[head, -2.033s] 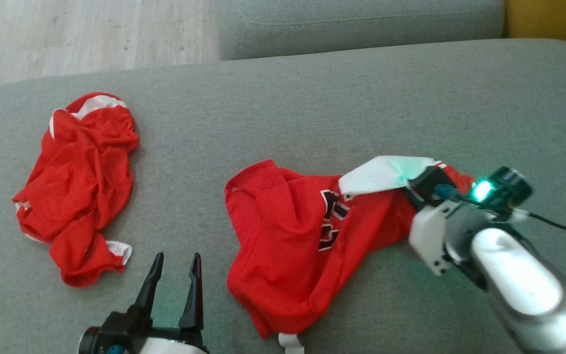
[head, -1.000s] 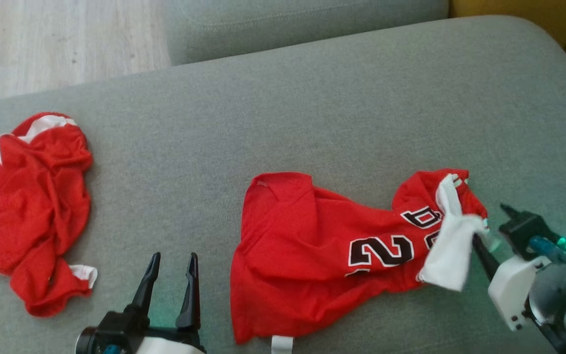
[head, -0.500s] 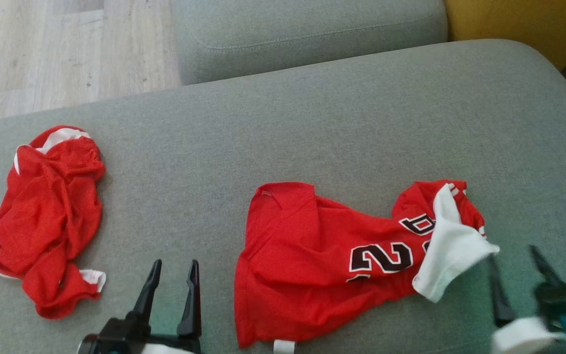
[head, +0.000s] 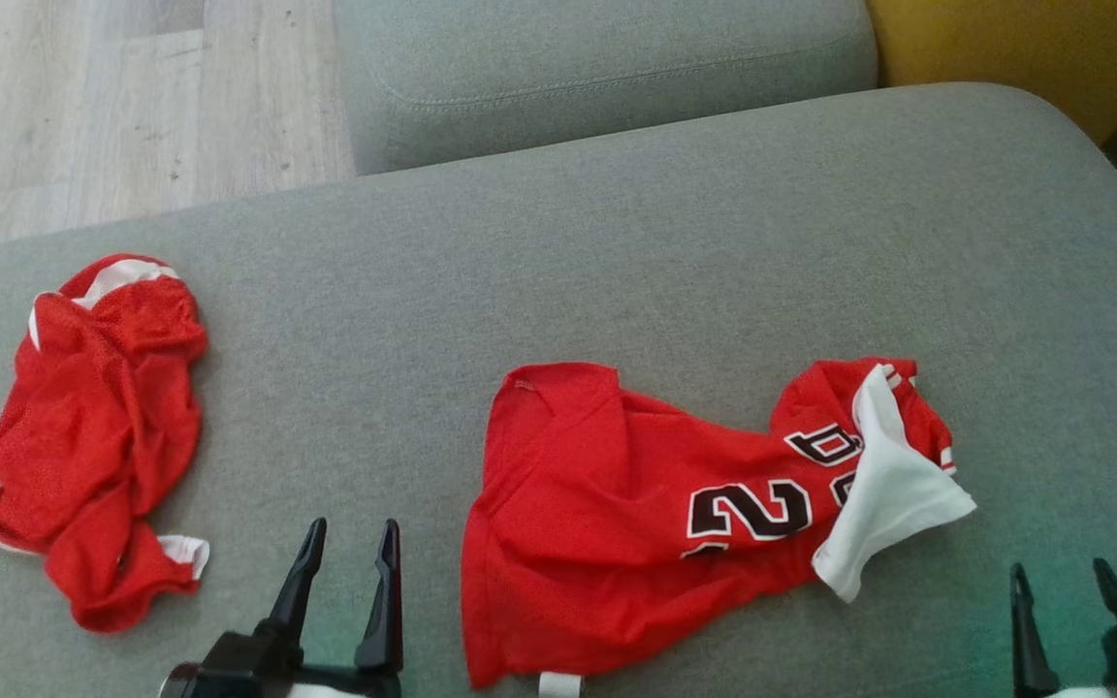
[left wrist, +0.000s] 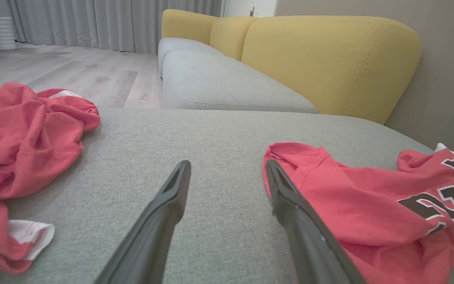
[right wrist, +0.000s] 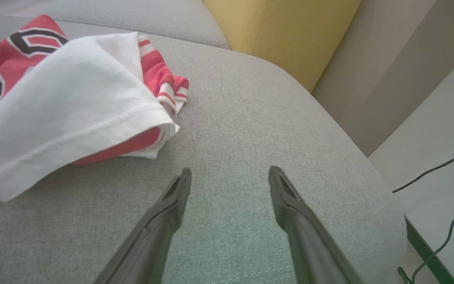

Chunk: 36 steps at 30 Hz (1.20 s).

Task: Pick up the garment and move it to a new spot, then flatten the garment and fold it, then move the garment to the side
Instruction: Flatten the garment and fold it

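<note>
— Grey sofa cushion (head: 714,242) first: where's your garment?
— Your red jersey (head: 617,523) lies crumpled at its near middle, with the white sleeve (head: 893,504) flopped rightward.
— And your grippers?
— Your right gripper (head: 1058,572) is spread wide and empty, near that sleeve. Your left gripper (head: 353,528) is wide and empty, just left of the jersey. Another red garment (head: 93,436) lies well apart on the left.

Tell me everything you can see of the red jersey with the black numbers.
The red jersey with white-edged black numbers lies crumpled, numbers up, on the grey fabric sofa cushion. A white flap folds over its right end, beside red-and-white striped trim. A white tag pokes out at its near edge. The left claw and right claw, both open, stand clear of it.
</note>
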Available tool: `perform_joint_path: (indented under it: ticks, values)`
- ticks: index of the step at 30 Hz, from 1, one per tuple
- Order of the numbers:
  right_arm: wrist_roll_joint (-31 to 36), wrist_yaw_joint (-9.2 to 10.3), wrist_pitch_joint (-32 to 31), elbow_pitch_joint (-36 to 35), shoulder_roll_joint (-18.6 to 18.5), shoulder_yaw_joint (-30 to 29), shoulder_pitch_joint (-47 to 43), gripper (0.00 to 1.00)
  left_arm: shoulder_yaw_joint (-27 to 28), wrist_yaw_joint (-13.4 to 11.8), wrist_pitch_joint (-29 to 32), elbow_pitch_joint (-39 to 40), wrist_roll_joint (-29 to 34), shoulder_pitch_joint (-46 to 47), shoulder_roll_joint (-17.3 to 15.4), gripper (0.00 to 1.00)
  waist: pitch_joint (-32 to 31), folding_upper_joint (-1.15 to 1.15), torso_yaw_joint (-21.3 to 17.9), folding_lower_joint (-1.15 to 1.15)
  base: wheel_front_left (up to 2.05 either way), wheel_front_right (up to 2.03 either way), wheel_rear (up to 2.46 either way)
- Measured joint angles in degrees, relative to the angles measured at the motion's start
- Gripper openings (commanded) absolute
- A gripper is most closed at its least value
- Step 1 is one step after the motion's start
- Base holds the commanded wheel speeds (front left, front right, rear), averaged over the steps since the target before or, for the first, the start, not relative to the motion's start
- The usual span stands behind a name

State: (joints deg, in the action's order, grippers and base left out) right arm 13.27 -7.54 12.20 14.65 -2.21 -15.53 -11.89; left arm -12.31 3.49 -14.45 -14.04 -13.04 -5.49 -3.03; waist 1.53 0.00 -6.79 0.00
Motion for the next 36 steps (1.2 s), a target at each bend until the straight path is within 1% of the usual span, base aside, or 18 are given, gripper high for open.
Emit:
perform_joint_path:
  ticks: [4, 7, 10, 12, 18, 23, 29, 31, 36]
  values:
    - [0.21, 0.00, 1.55, 1.60, 0.02, -1.01, 1.75, 1.00, -0.26, -0.01, 0.00, 0.02, 0.00, -0.01, 0.00, 1.00, -0.20, 0.00, 0.20, 0.00, 0.00, 0.00, 0.00]
    - [-1.03, 0.00, 2.00, 1.62, 0.01, 0.02, 2.92, 1.00, -0.27, -0.01, 0.00, 0.03, 0.00, -0.01, 0.00, 1.00, -0.26, 0.00, 0.37, 0.00, 0.00, 0.00, 0.00]
    - [-3.79, 0.00, 2.00, -1.04, 0.02, 2.37, 2.99, 1.00, -0.29, -0.01, 0.00, 0.01, 0.00, -0.02, 0.00, 1.00, -0.34, 0.00, 0.68, 0.00, 0.00, 0.00, 0.00]
    - [-4.41, 0.00, 2.01, -2.46, 0.02, 3.20, 2.97, 1.00, -0.36, 0.00, 0.00, -0.02, 0.00, -0.02, 0.00, 1.00, -0.39, 0.00, 1.00, 0.00, 0.00, 0.00, 0.00]
    - [-9.98, 0.00, 2.02, -4.46, 0.01, 6.06, 2.55, 1.00, -0.34, 0.04, 0.00, -0.38, 0.07, -0.04, 0.00, 1.00, -0.72, 0.00, 2.64, 0.01, 0.00, 0.00, 0.00]
    - [-11.89, 0.00, 2.02, -5.80, 0.01, 7.54, 1.67, 1.00, -0.02, 0.13, 0.00, -0.66, 0.85, -0.82, 0.00, 1.00, -0.94, 0.00, 3.86, 0.00, 0.00, 0.00, 0.00]
    - [-11.77, 0.00, 2.03, -6.17, 0.00, 8.76, 1.69, 1.00, -0.31, 0.65, 0.00, -0.81, 1.02, -0.86, 0.00, 1.00, -0.88, 0.00, 4.46, 0.00, 0.00, 0.00, 0.00]
    - [-11.76, 0.00, 2.03, -6.25, 0.00, 9.21, 1.71, 1.00, -0.88, 1.24, 0.00, -1.13, 1.70, -0.71, 0.00, 1.00, -0.76, 0.00, 4.40, 0.00, 0.00, 0.00, 0.00]
    - [-11.66, 0.00, 2.03, -6.64, 0.00, 10.25, 1.78, 1.00, -3.99, 2.60, 0.00, -2.47, 2.80, 2.13, 0.00, 1.00, -0.36, 0.00, 3.90, 0.00, 0.00, 0.00, 0.00]
